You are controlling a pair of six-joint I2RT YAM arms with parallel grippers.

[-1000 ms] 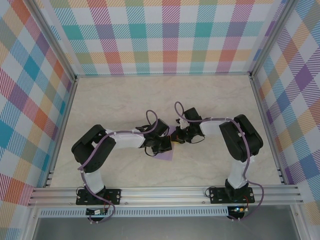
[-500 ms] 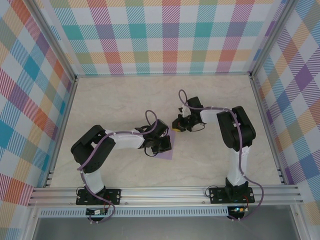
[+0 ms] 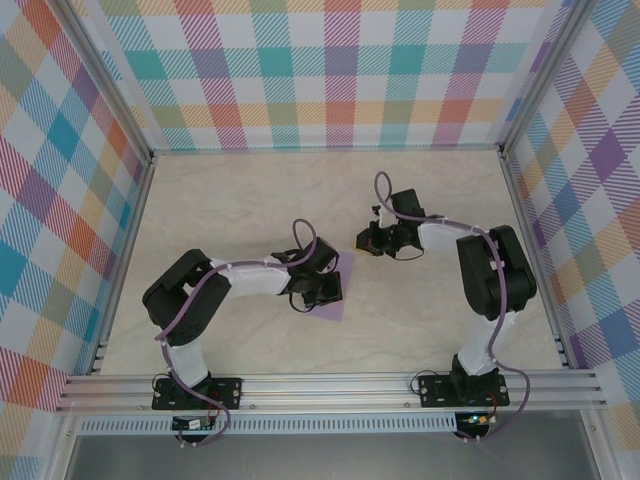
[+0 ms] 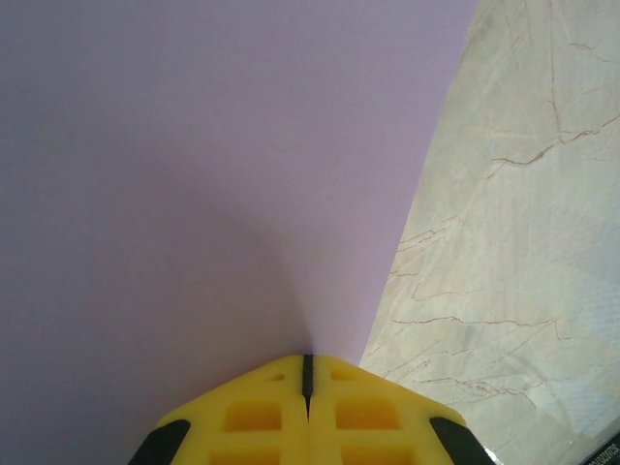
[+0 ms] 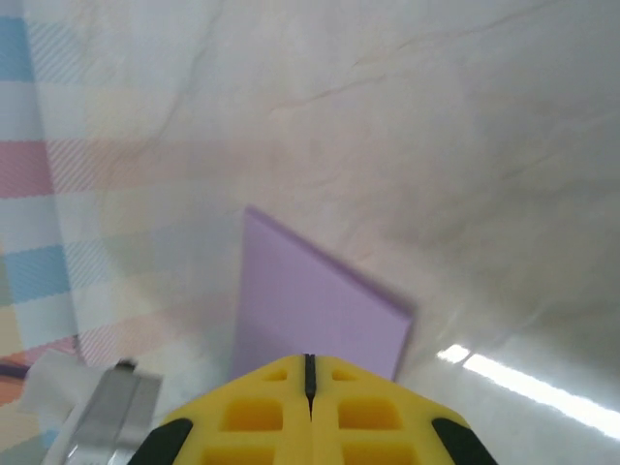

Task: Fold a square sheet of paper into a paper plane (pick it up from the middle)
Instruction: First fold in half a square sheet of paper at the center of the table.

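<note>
Square sheet of paper (image 3: 333, 306) lies flat mid-table, long edge running fwd; left gripper (image 4: 307, 358), jaws together, touches it, right gripper (image 5: 309, 360), also closed, hangs just beyond, so left's nearer

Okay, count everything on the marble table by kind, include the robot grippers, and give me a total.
Thin lavender-purple paper sheet: 1
Yellow-fingered two-finger robot grippers: 2 (left gripper, right gripper, both shut)
Total: 3
</note>
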